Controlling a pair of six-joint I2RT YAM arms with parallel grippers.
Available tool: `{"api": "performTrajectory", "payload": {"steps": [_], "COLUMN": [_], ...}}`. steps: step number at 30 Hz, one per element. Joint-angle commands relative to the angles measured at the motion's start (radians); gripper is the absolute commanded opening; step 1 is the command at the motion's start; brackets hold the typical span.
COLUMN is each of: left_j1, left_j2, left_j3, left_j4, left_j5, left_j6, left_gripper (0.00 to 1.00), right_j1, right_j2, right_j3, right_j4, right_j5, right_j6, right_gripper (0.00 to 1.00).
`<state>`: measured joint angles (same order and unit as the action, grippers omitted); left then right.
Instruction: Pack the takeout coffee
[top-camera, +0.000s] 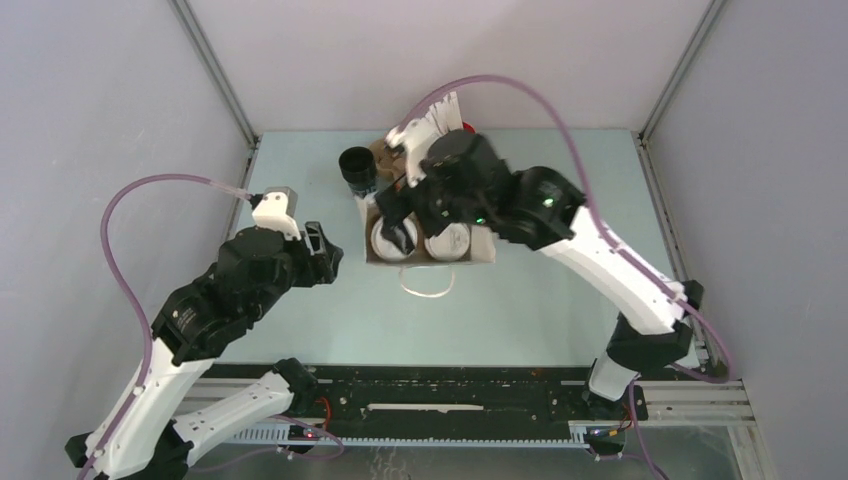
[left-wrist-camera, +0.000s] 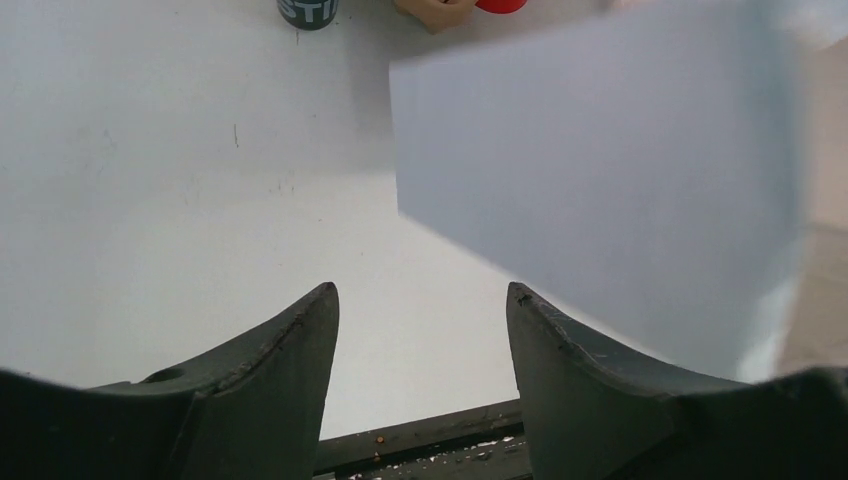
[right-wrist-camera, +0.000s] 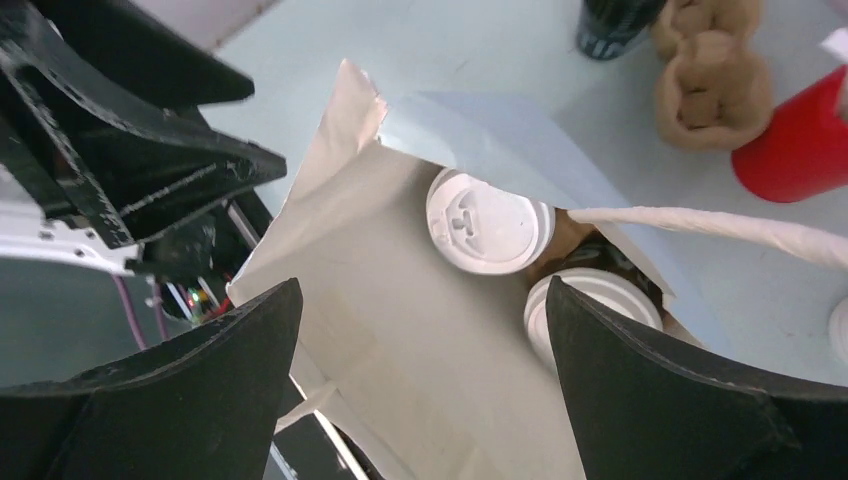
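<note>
Your right gripper (right-wrist-camera: 422, 300) hangs over the mouth of the paper bag (right-wrist-camera: 400, 340), fingers spread wide with nothing between them. Just past them the takeout coffee (right-wrist-camera: 488, 222) stands upright inside the bag, white lid up. A second lidded cup (right-wrist-camera: 592, 305) is close beside it; whether they touch cannot be told. Your left gripper (left-wrist-camera: 422, 290) hangs high, some way left of the bag, fingers parted and empty.

The bag stands mid-table on a pale, blue-tinted table (top-camera: 480, 320) with a few scuffs, boxed in by plain grey walls (top-camera: 100, 100).

On the lidless black cup (left-wrist-camera: 308, 12), toward the table's far edge, you can read only the white letters "STI"; the frame cuts off the rest. Near it lie a brown lumpy object (right-wrist-camera: 710, 75) and a red holder (right-wrist-camera: 800, 140). The bag's twisted paper handle (right-wrist-camera: 700, 228) stretches across its open edge by the second cup.
</note>
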<state>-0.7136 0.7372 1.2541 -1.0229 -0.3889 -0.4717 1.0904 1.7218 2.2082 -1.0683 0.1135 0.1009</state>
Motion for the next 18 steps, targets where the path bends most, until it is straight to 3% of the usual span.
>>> {"api": "performTrajectory", "payload": {"steps": [1, 5, 12, 14, 18], "left_j1": [-0.001, 0.0, 0.004, 0.004, 0.01], "left_j2": [0.014, 0.04, 0.121, 0.147, 0.146], "left_j3": [0.046, 0.098, 0.223, 0.222, 0.19], "left_j4": [0.041, 0.088, 0.167, 0.174, 0.141], "left_j5": [0.019, 0.071, 0.204, 0.243, 0.172], "left_j6": [-0.022, -0.025, -0.011, -0.004, -0.029], "left_gripper": [0.68, 0.71, 0.77, 0.73, 0.69], "right_j1": [-0.114, -0.148, -0.139, -0.141, -0.139], "right_j2": [-0.11, -0.087, -0.037, -0.037, -0.041], "right_j3": [-0.002, -0.065, -0.035, -0.045, -0.07], "right_j4": [0.089, 0.123, 0.095, 0.086, 0.088], "right_j5": [-0.092, -0.171, -0.167, -0.173, -0.203], "right_j6": [0.047, 0.041, 0.093, 0.114, 0.126], "right_gripper": [1.0, 1.0, 1.0, 1.0, 0.99]}}
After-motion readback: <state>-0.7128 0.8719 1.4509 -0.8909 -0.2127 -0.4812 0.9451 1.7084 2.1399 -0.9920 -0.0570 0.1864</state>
